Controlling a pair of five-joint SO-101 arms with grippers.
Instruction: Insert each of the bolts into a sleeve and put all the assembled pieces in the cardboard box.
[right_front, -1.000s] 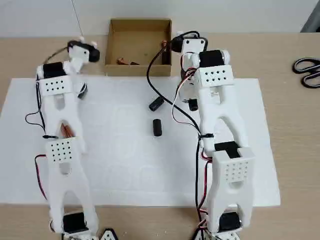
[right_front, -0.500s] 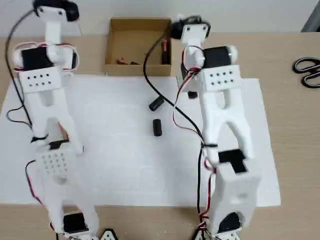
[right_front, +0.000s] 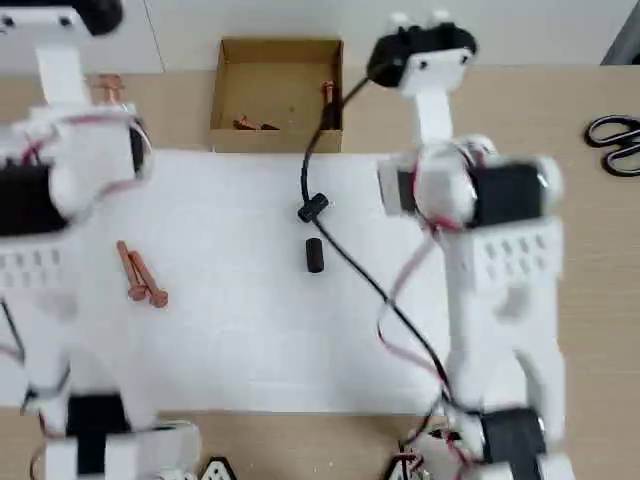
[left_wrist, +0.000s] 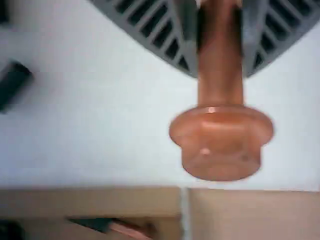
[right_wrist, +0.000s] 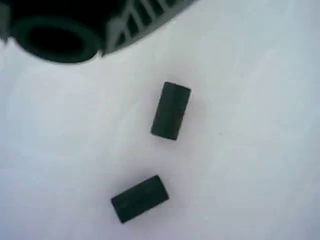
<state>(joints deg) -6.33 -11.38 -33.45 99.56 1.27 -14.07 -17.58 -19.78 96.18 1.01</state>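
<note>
Over on the left, the left gripper is pinching a copper bolt by its shaft, with the head sticking out past the jaws. Two loose bolts lie together on the white sheet near that arm. The cardboard box sits at the sheet's far edge with a few copper pieces inside. Two black sleeves lie mid-sheet, one near the other, not touching. The right gripper is clamped on a third sleeve, held above the sheet. Scissors lie on the bare table, far right.
</note>
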